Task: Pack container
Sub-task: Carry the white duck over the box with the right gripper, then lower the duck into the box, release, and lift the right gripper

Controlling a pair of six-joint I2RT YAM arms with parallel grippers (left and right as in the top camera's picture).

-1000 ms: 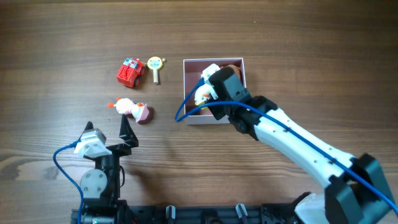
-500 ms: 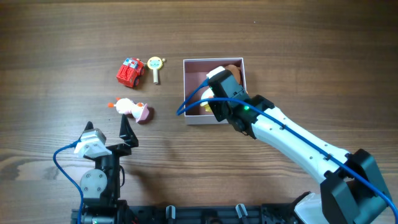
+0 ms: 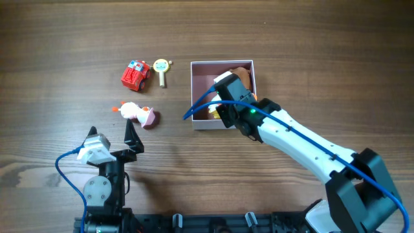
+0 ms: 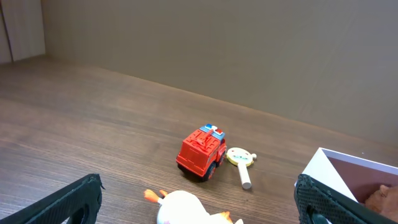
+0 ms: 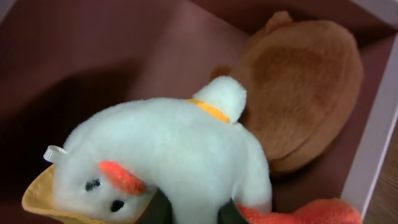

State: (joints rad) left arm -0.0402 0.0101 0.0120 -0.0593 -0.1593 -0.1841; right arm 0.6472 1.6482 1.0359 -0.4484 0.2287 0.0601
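The container is a square white-walled box with a dusty-pink inside; it also shows in the right wrist view and the left wrist view. My right gripper is down inside it, shut on a white plush duck with an orange beak. The arm hides most of the duck from overhead. A brown plush lies in the box's far corner. My left gripper is open and empty near the front left.
A red toy fire truck and a yellow rattle lie left of the container. A white and pink duck toy lies in front of them, between my left fingers in the left wrist view. The duck has orange feet.
My right gripper has gone lower and a little right into the container with the white plush duck. The duck is now mostly hidden under the wrist. The left arm has not moved.
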